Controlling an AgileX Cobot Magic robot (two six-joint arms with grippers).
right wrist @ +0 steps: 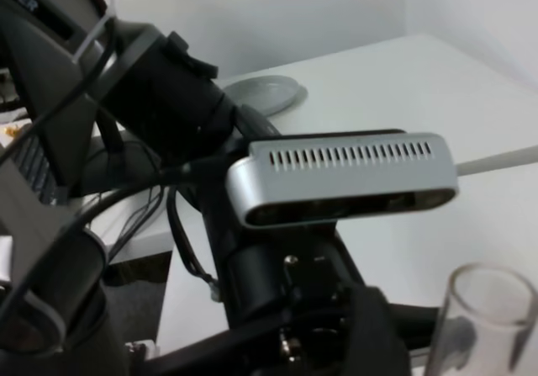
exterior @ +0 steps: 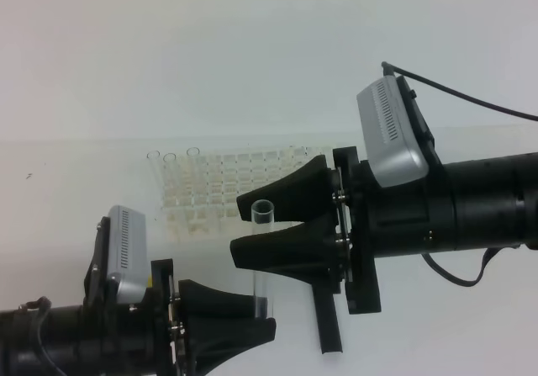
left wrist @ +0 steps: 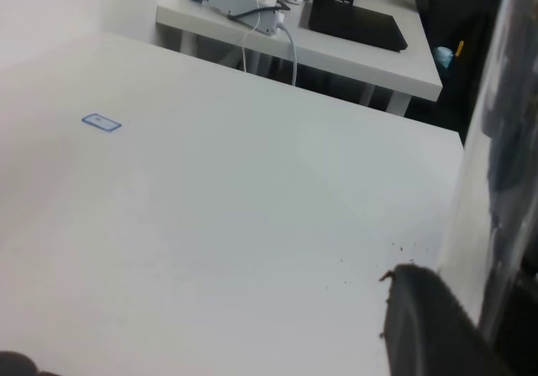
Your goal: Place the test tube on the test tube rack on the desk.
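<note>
The test tube (exterior: 263,262) stands upright in the air, clear with an open rim. My left gripper (exterior: 262,319) is shut on its lower end. My right gripper (exterior: 244,227) is open, its two black fingers standing above and below the tube's upper part with gaps showing. In the right wrist view the test tube (right wrist: 486,315) shows its rim at the lower right. In the left wrist view the test tube (left wrist: 496,149) is a blurred clear strip by a dark finger (left wrist: 429,330). The clear test tube rack (exterior: 220,193) sits on the desk (exterior: 101,208) behind the grippers.
Up to three clear tubes (exterior: 156,164) stand in the rack's back row. A black bar (exterior: 329,325) lies on the desk beyond the right gripper. In the left wrist view a second table (left wrist: 370,48) with a power strip stands beyond the desk's far edge.
</note>
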